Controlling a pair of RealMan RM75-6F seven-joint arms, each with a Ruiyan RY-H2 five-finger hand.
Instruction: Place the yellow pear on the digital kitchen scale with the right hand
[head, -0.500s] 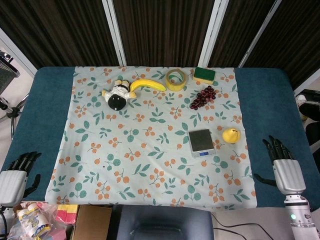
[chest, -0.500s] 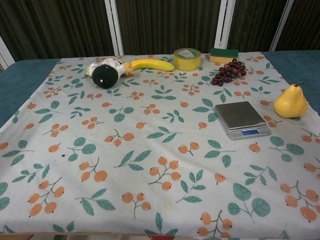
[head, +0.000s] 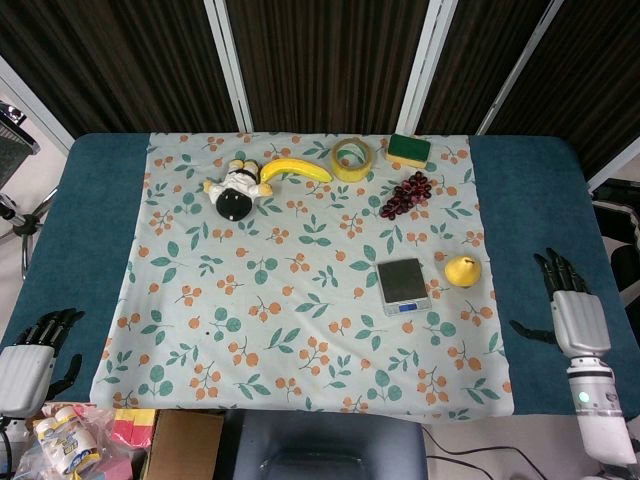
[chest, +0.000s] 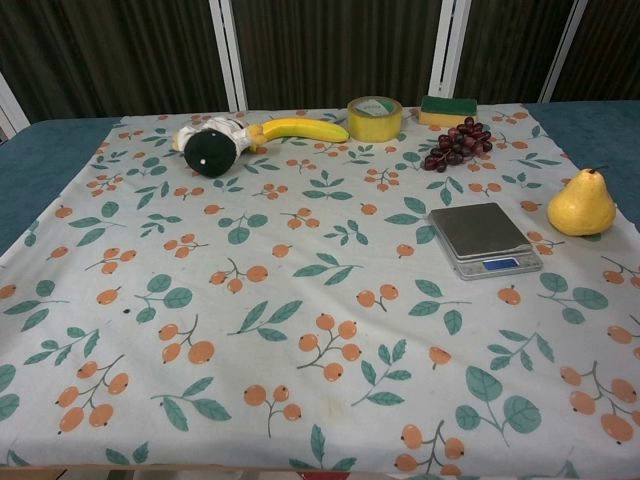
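Where floral cloth (head: 300, 290) covers blue bench (head: 85, 220), yellow pear (head: 462, 270) sits beside digital kitchen scale (head: 403, 285); right hand (head: 572, 315), left hand (head: 35, 350) hover over bench edges, fingers apart, empty.

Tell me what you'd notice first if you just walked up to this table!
Probably the yellow pear standing upright on the leafy cloth, just right of the small scale. At the far edge, a banana lies beside a black-and-white toy, with a tape roll and dark grapes further right.

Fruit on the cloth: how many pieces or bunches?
3: a banana at the far edge beside the tape roll, a grape bunch right of centre, and a pear just right of the scale. None seem hidden.
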